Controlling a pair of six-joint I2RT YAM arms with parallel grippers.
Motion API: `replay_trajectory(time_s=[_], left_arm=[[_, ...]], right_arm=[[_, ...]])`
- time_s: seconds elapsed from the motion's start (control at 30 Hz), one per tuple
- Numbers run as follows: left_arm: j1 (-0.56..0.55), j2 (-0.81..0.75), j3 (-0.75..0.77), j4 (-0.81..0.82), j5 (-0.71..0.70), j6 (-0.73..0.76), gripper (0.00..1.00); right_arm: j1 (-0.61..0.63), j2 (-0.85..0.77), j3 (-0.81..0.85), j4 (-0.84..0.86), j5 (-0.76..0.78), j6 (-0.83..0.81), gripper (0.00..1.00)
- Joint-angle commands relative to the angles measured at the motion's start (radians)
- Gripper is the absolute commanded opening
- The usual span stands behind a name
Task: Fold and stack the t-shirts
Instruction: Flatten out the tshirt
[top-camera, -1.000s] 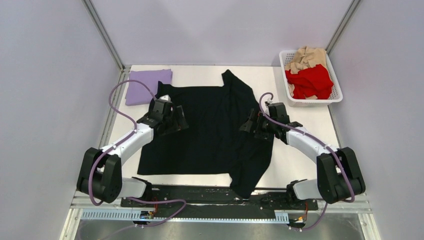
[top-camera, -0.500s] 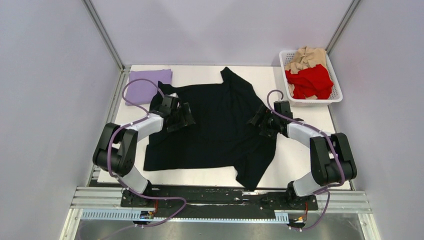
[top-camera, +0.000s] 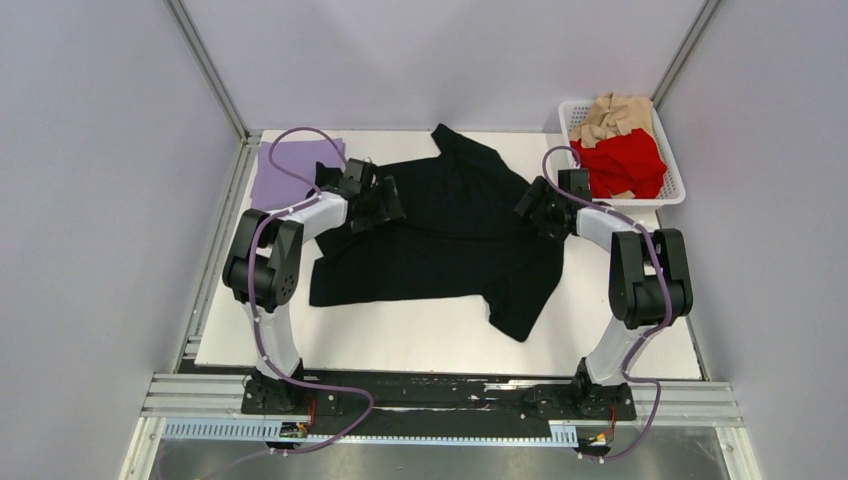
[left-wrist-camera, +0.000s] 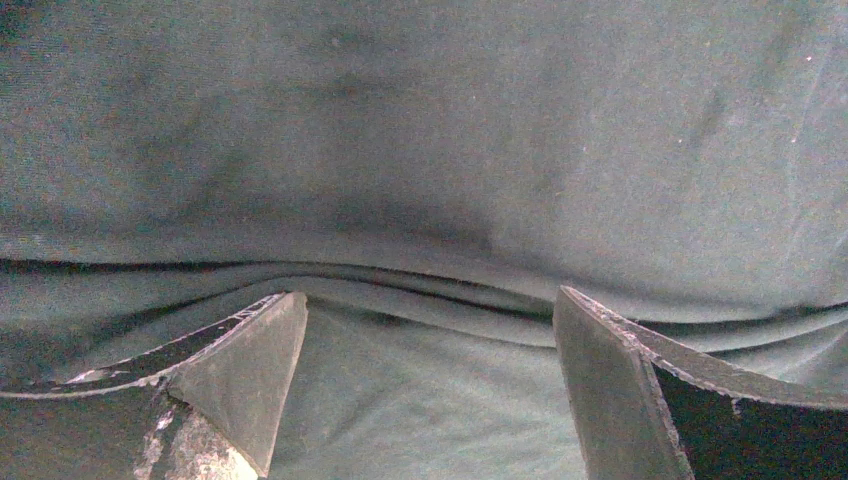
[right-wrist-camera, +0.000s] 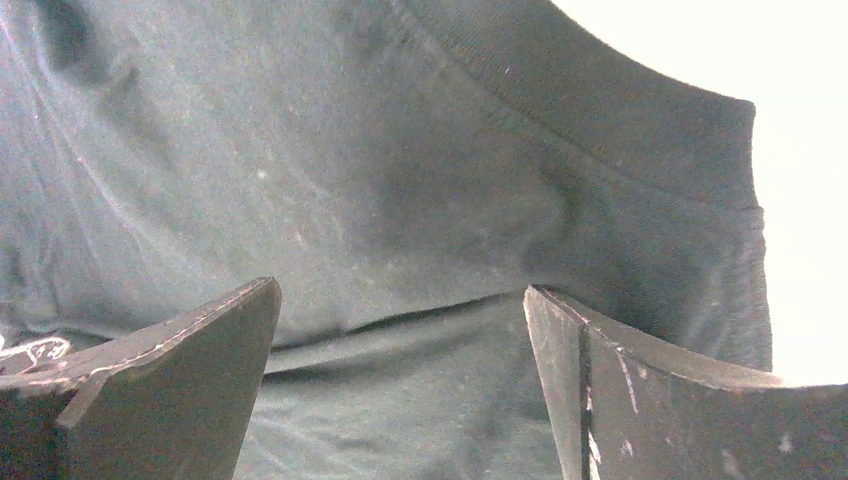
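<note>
A large black t-shirt lies spread and partly folded over itself in the middle of the white table. My left gripper hovers low over its left part, jaws open, with a fold edge of the black cloth running just past its fingertips. My right gripper is low over the shirt's right side, jaws open, black cloth and a ribbed hem beneath it. A folded lavender t-shirt lies at the back left. Red and tan t-shirts sit in a basket.
A white plastic basket stands at the back right corner. Grey walls enclose the table on the left, back and right. Bare white tabletop shows in front of the black shirt.
</note>
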Motion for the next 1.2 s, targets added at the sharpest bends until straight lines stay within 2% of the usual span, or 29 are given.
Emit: replay_trajectory(time_s=[0.0, 0.1, 0.13, 0.23, 0.4, 0.57, 0.7, 0.87, 1.0, 1.17], left_arm=[[-0.003, -0.063, 0.024, -0.080, -0.003, 0.058, 1.00], [-0.010, -0.185, -0.029, -0.141, -0.025, 0.079, 1.00], [-0.013, -0.283, -0.071, -0.160, -0.044, 0.081, 1.00], [-0.029, -0.449, -0.183, -0.260, -0.136, 0.049, 1.00], [-0.031, -0.800, -0.427, -0.427, -0.282, -0.100, 1.00], [-0.029, -0.971, -0.558, -0.569, -0.430, -0.258, 1.00], [0.001, -0.993, -0.628, -0.560, -0.445, -0.324, 0.99], [0.101, -0.933, -0.668, -0.469, -0.360, -0.311, 0.90], [0.110, -0.870, -0.665, -0.429, -0.344, -0.305, 0.79], [0.110, -0.792, -0.653, -0.396, -0.346, -0.298, 0.77]], right_arm=[[0.005, -0.083, 0.031, -0.032, 0.040, -0.068, 1.00], [0.015, -0.212, -0.027, -0.056, 0.033, -0.092, 1.00], [0.015, -0.267, -0.056, -0.065, 0.028, -0.095, 1.00], [0.016, -0.439, -0.162, -0.072, 0.031, -0.087, 1.00], [0.012, -0.687, -0.324, -0.073, 0.091, -0.074, 1.00], [0.010, -0.778, -0.367, -0.071, 0.128, -0.077, 1.00], [0.010, -0.778, -0.367, -0.072, 0.109, -0.080, 1.00], [0.010, -0.755, -0.360, -0.075, 0.112, -0.086, 1.00], [0.011, -0.750, -0.360, -0.078, 0.124, -0.088, 1.00], [0.011, -0.750, -0.360, -0.080, 0.144, -0.088, 1.00]])
